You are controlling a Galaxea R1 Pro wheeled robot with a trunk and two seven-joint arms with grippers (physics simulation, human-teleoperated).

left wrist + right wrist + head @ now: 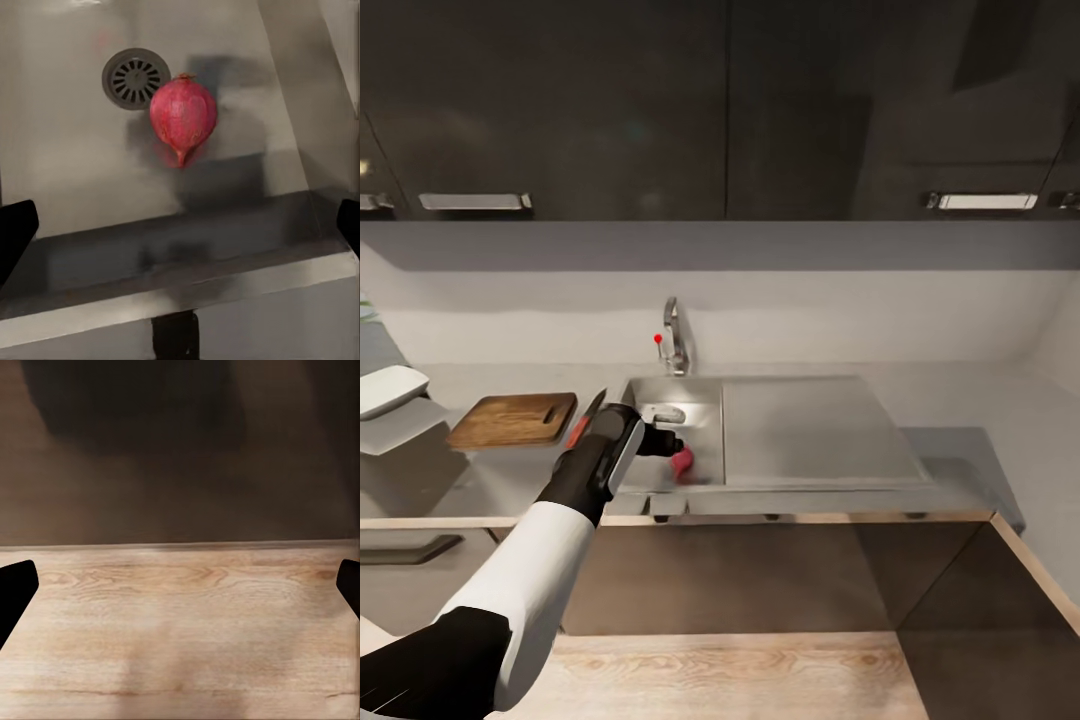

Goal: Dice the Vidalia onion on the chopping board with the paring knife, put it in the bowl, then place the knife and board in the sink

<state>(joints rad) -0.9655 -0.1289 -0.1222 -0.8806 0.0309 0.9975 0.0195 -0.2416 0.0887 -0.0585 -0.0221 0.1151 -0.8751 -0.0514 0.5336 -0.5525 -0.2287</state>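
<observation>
Vidalia onion (pixel 183 118) lies loose on the sink (pixel 700 400) floor beside the drain. Left of it: bowl (pixel 390 388), chopping board (pixel 512 418), paring knife (pixel 586 415). Left gripper (pixel 670 445) hovers above, jaws spread wide, holding nothing. Step: fetching the onion. Next: lower, straddle, close.

The Vidalia onion (pixel 183 116) lies in the sink (pixel 700 395) near its front edge, beside the drain (pixel 136 78). On the countertop (pixel 510 470), left of the sink, sit the paring knife (pixel 586 414), the chopping board (pixel 513 419), then the bowl (pixel 390 389).
</observation>
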